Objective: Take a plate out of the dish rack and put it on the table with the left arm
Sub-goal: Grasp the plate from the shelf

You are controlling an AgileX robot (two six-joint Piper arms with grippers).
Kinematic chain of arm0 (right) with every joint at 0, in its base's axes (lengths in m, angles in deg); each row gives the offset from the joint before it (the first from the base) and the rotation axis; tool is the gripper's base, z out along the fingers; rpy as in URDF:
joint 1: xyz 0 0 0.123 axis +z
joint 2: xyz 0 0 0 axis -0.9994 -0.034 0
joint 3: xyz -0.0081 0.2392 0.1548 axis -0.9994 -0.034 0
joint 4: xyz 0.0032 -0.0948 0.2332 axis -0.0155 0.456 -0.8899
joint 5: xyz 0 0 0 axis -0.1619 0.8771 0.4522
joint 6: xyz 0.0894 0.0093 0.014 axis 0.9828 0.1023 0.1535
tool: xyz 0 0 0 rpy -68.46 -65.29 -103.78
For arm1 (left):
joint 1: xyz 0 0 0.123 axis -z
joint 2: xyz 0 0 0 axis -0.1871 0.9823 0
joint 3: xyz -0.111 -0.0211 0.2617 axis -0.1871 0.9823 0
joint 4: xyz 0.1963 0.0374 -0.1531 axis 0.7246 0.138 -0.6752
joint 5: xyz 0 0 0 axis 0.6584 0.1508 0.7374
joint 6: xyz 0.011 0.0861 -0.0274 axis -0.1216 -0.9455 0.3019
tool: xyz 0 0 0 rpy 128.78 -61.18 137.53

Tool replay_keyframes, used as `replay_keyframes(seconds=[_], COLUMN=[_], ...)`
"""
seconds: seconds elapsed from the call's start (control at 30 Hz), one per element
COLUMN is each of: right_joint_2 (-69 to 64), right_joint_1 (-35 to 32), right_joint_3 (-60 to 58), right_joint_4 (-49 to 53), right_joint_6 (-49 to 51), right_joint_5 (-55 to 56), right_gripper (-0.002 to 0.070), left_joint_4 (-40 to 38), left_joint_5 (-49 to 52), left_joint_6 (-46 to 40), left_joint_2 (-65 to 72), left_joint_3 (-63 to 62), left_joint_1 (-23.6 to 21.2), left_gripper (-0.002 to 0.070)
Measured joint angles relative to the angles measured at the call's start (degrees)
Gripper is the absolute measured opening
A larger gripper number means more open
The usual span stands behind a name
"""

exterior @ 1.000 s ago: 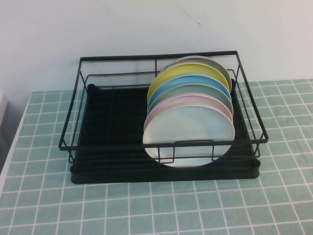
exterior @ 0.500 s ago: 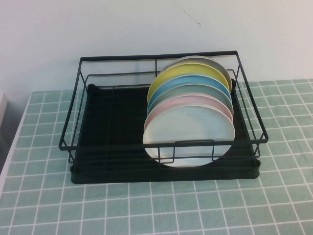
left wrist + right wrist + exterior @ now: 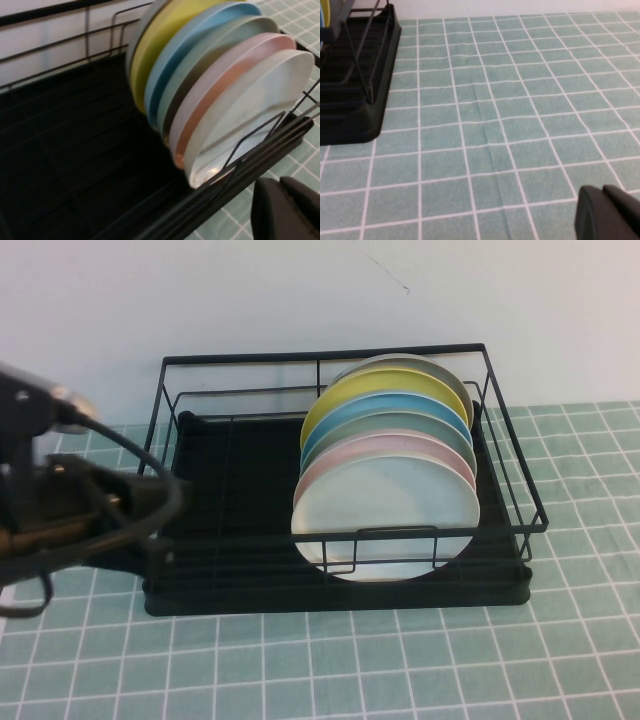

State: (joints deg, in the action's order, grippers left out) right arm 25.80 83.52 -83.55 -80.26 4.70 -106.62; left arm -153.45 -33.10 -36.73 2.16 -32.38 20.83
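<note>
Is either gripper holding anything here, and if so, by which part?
Nothing is held. The left gripper is shut and empty beside the dish rack; the right gripper hangs over bare table.

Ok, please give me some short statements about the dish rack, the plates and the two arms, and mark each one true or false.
1. The plate nearest the camera in the high view still stands in the dish rack. True.
2. The plates stand in the rack's left half. False: they stand in its right half; the left half holds none.
3. The left arm is in the high view, at the rack's left end. True.
4. The left gripper holds a plate. False: it is shut on nothing, outside the rack's front wire.
5. The right gripper is above the plates. False: it is over bare table, beside the rack.
</note>
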Motion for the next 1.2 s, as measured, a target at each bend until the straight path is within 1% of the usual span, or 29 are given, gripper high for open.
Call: replay_keyframes(seconds=[0.07, 0.1, 0.17, 0.27, 0.33, 0.4, 0.47, 0.53, 0.7, 0.77, 0.83, 0.93, 1.07, 1.2], right_joint_2=[0.00, 0.00, 0.00, 0.00, 0.00, 0.00, 0.00, 0.00, 0.00, 0.00, 0.00, 0.00, 0.00, 0.00], right_joint_1=[0.00, 0.00, 0.00, 0.00, 0.00, 0.00, 0.00, 0.00, 0.00, 0.00, 0.00, 0.00, 0.00, 0.00], right_joint_3=[0.00, 0.00, 0.00, 0.00, 0.00, 0.00, 0.00, 0.00, 0.00, 0.00, 0.00, 0.00, 0.00, 0.00], right_joint_4=[0.00, 0.00, 0.00, 0.00, 0.00, 0.00, 0.00, 0.00, 0.00, 0.00, 0.00, 0.00, 0.00, 0.00], right_joint_6=[0.00, 0.00, 0.00, 0.00, 0.00, 0.00, 0.00, 0.00, 0.00, 0.00, 0.00, 0.00, 0.00, 0.00], right_joint_5=[0.00, 0.00, 0.00, 0.00, 0.00, 0.00, 0.00, 0.00, 0.00, 0.00, 0.00, 0.00, 0.00, 0.00], right_gripper=[-0.0002, -0.0002, -0.0002, -0.0002, -0.0002, -0.0002, -0.0002, -0.0002, -0.0002, -0.0002, -0.0002, -0.0002, -0.0002, -0.0002], left_joint_4=[-7.51, -10.61, -14.10, -14.37, -13.30, -11.72, -10.72, -10.47, -10.11, -9.87, -8.59, -4.69, -0.28, 1.44], left_joint_5=[1.12, 1.38, 1.36, 2.48, 5.32, 8.32, 9.70, 10.14, 12.44, 13.46, 13.07, 9.05, -1.27, -8.34], left_joint_6=[-10.07, -13.28, -18.29, -20.21, -20.81, -21.09, -21.36, -21.48, -24.35, -26.25, -28.12, -29.19, -28.00, -27.27], left_joint_2=[3.51, 4.89, 8.54, 12.73, 15.01, 17.08, 18.54, 19.89, 22.50, 23.32, 23.98, 24.98, 25.32, 25.99], left_joint_3=[0.00, -0.14, -1.34, -3.73, -5.92, -8.08, -9.75, -11.09, -13.43, -13.80, -14.29, -15.37, -15.96, -16.15], left_joint_1=[0.00, 0.00, 0.00, 0.00, 0.00, 0.00, 0.00, 0.00, 0.00, 0.59, 2.14, 6.86, 14.09, 19.35], left_gripper=[-0.0004, -0.0004, -0.0004, -0.0004, -0.0002, 0.0015, 0.0060, 0.0126, 0.0367, 0.0418, 0.0436, 0.0448, 0.0450, 0.0449])
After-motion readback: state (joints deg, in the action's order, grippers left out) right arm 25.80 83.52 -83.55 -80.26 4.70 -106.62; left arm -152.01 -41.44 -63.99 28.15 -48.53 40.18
